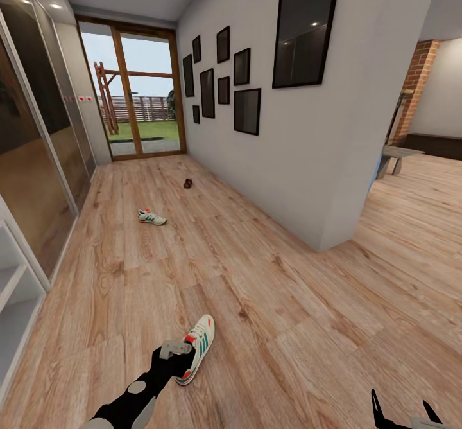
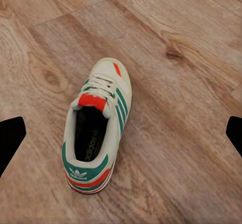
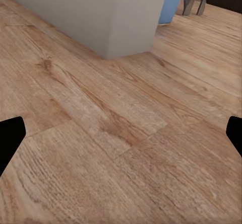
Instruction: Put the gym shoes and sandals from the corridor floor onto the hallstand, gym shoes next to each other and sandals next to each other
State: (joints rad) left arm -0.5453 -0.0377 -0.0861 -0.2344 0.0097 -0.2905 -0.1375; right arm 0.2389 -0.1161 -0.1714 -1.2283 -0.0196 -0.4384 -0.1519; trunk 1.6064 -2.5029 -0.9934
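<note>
Bare warm brown wood-plank floor lies open all around the cream-white green-striped sneaker at frame centre; the two black fingertips stand wide at both edges, nothing between.

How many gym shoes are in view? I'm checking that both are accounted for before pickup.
2. One gym shoe lies on the corridor floor under the left gripper; the other gym shoe lies farther down the corridor, nearer the glass door.
</note>
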